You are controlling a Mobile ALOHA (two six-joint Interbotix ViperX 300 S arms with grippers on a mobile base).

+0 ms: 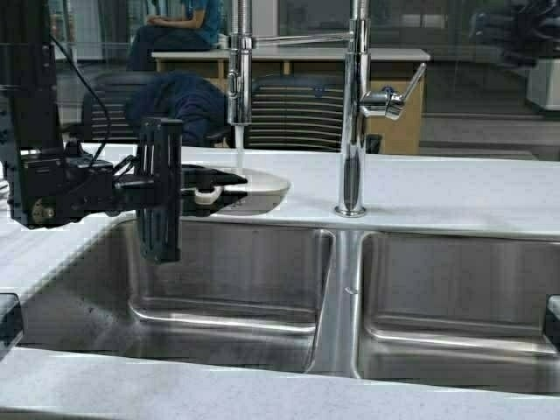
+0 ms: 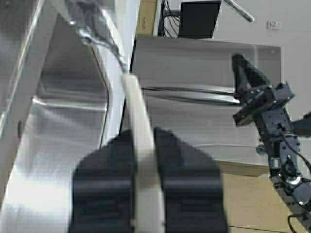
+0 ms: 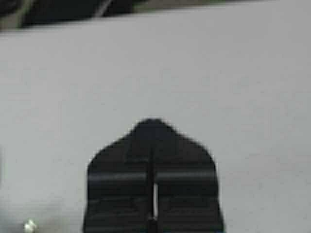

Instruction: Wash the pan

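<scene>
The pale round pan hangs level over the back edge of the left sink basin, with a thin stream of water falling into it from the faucet's spray head. My left gripper reaches in from the left and is shut on the pan's stubby light handle, which runs between the two black fingers. In the left wrist view the left gripper points toward the pan's rim. My right gripper is shut with nothing in it, over the white countertop.
A tall chrome faucet with a side lever stands behind the divider of the double steel sink; the right basin lies beyond. The right arm shows across the sink. Chairs and a seated person are behind the counter.
</scene>
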